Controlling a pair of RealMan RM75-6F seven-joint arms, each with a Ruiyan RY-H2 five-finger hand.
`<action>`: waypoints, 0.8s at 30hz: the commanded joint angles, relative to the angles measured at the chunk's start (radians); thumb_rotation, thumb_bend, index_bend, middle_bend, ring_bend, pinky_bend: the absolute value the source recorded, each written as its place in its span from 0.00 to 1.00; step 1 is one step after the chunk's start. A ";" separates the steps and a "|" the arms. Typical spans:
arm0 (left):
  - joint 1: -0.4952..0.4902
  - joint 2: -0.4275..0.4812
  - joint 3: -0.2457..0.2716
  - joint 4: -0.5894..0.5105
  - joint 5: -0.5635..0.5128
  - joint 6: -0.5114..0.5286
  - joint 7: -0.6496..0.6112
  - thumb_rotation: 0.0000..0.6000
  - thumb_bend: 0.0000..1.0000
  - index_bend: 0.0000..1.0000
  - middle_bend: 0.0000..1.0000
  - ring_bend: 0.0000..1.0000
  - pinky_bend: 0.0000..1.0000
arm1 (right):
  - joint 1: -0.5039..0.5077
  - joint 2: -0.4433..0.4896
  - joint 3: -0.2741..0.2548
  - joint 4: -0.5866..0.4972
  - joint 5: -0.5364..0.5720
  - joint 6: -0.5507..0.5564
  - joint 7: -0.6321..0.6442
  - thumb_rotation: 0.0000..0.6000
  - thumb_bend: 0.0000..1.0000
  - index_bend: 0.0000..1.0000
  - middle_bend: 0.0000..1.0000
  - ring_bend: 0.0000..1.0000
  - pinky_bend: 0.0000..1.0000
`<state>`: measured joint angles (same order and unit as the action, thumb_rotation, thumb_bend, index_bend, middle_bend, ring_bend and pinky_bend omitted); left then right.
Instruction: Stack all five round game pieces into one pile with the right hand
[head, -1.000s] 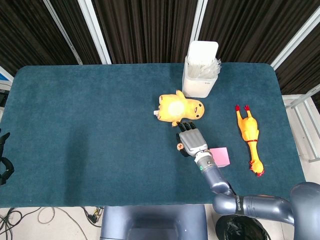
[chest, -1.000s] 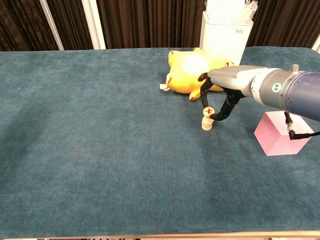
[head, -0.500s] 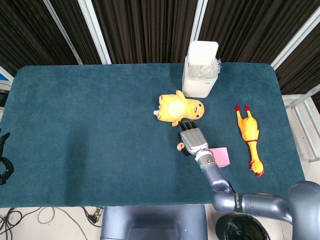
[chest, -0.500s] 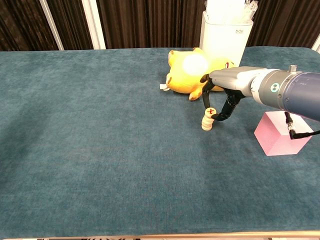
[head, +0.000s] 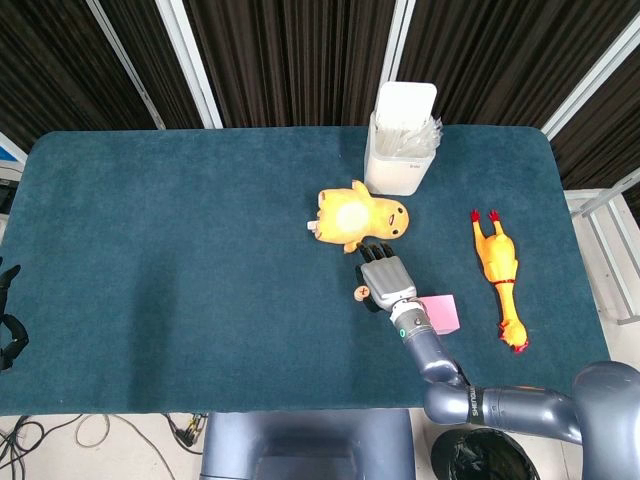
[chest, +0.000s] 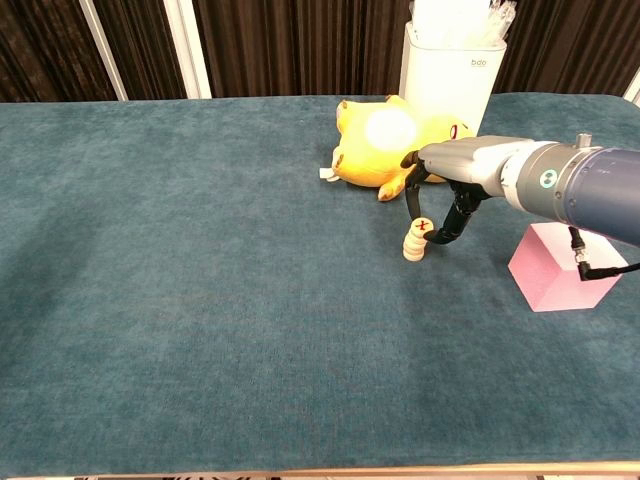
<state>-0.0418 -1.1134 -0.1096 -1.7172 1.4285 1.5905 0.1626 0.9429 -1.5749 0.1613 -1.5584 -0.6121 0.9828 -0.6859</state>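
Observation:
A small pile of pale wooden round game pieces (chest: 413, 245) stands on the blue table just in front of the yellow plush toy. Its top piece (chest: 421, 226), marked with a red cross, sits tilted toward the right. My right hand (chest: 452, 186) hovers over the pile, and its fingertips (chest: 436, 236) pinch that top piece from the right. In the head view the hand (head: 385, 279) covers most of the pile, with only one piece (head: 361, 294) showing at its left edge. The left hand shows only at the far left edge of the head view.
A yellow plush toy (head: 357, 216) lies right behind the pile, with a white box of bags (head: 402, 139) beyond it. A pink block (chest: 563, 267) sits to the right of the hand, and a rubber chicken (head: 499, 272) lies further right.
The right hand has lowered slightly over the pile, and the top piece has come down onto it with a tilt. The other things stay where they were.

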 joint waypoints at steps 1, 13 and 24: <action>0.000 0.000 0.000 0.000 0.000 0.000 0.000 1.00 0.82 0.13 0.00 0.00 0.01 | 0.001 0.000 -0.001 0.001 0.002 -0.001 0.001 1.00 0.41 0.51 0.00 0.00 0.01; 0.000 0.000 0.000 0.002 0.002 0.001 -0.003 1.00 0.82 0.13 0.00 0.00 0.01 | 0.001 -0.001 -0.005 0.003 -0.001 0.001 0.008 1.00 0.41 0.48 0.00 0.00 0.01; 0.000 -0.001 0.000 0.001 0.001 0.000 0.000 1.00 0.82 0.13 0.00 0.00 0.01 | 0.004 0.000 -0.007 0.002 0.005 0.001 0.004 1.00 0.41 0.46 0.00 0.00 0.01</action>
<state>-0.0422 -1.1141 -0.1100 -1.7165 1.4298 1.5909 0.1621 0.9473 -1.5749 0.1541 -1.5559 -0.6072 0.9840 -0.6821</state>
